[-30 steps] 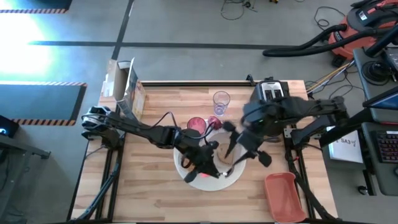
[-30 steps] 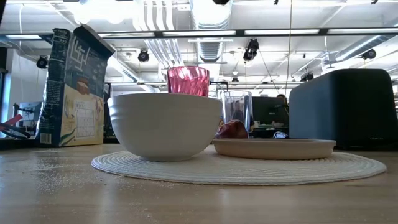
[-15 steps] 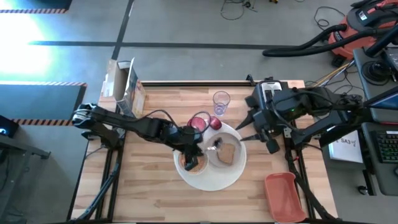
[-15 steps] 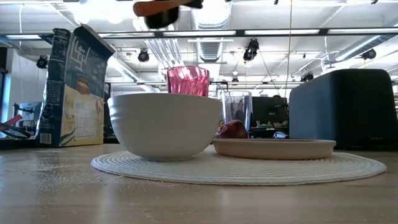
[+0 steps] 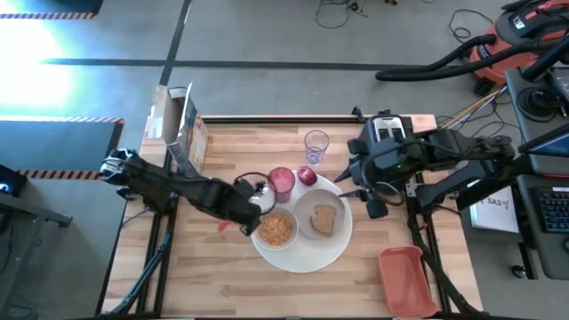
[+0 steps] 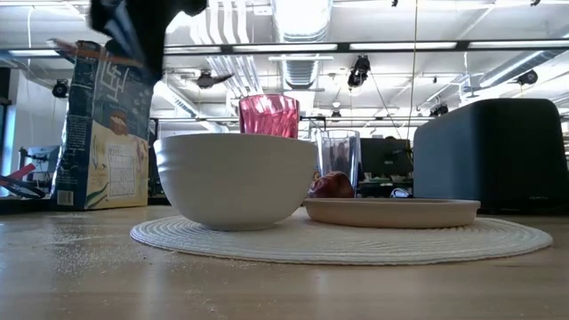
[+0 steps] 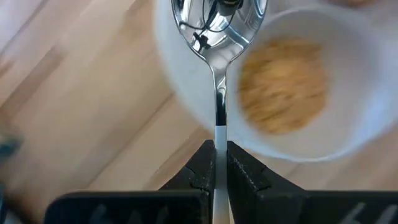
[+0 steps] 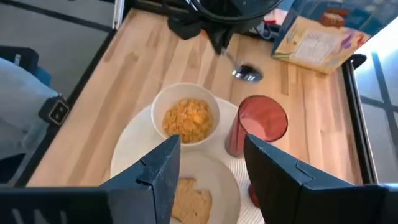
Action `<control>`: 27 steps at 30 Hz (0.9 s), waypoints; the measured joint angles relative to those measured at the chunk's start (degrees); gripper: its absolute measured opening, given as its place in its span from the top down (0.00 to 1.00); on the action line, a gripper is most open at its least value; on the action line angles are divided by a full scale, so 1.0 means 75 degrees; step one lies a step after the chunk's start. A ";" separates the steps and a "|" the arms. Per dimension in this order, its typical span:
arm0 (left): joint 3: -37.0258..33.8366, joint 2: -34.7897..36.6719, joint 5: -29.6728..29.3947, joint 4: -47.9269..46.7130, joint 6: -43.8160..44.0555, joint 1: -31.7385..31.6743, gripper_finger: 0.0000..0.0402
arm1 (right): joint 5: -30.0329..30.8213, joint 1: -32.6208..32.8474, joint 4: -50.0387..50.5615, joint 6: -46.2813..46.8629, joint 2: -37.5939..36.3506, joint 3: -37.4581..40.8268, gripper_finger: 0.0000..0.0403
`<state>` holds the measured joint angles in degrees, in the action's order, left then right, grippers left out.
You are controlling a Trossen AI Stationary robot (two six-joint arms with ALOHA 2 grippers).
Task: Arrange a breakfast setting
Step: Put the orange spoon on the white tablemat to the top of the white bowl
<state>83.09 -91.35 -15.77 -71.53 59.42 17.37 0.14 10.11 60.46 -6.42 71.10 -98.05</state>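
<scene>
Since 0.5 s ago, the left gripper [image 5: 252,201] has withdrawn from above the white bowl [image 5: 276,229] to its left edge, fingers clamped on the metal spoon [image 7: 219,37]. We see cereal in the bowl on the placemat [image 5: 307,259], beside the plate [image 5: 324,217] with toast [image 5: 323,218]. The right gripper [image 5: 366,193] hovers open near the toaster [image 5: 387,130].

Overhead looking down, low level, both showing bowl [image 5: 277,229]

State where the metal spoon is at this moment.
The metal spoon is clamped in the left gripper, in the air left of the white bowl in the high view.
</scene>
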 joint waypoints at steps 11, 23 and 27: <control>-0.1566 0.0099 0.0231 -0.0407 0.2485 0.0218 0.98 | 0.0005 0.0000 0.0496 0.0637 0.0033 0.0398 0.59; -0.3521 0.0099 -0.1049 0.3486 0.4356 0.0182 0.97 | 0.0000 0.0000 0.0547 0.0877 -0.0003 0.0535 0.61; -0.3731 0.0068 -0.1207 0.3435 0.4607 0.0144 0.97 | 0.0000 0.0000 0.0557 0.0877 -0.0019 0.0545 0.62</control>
<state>55.10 -90.84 -24.82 -45.77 93.97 18.46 0.14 10.11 64.64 0.16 70.96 -93.96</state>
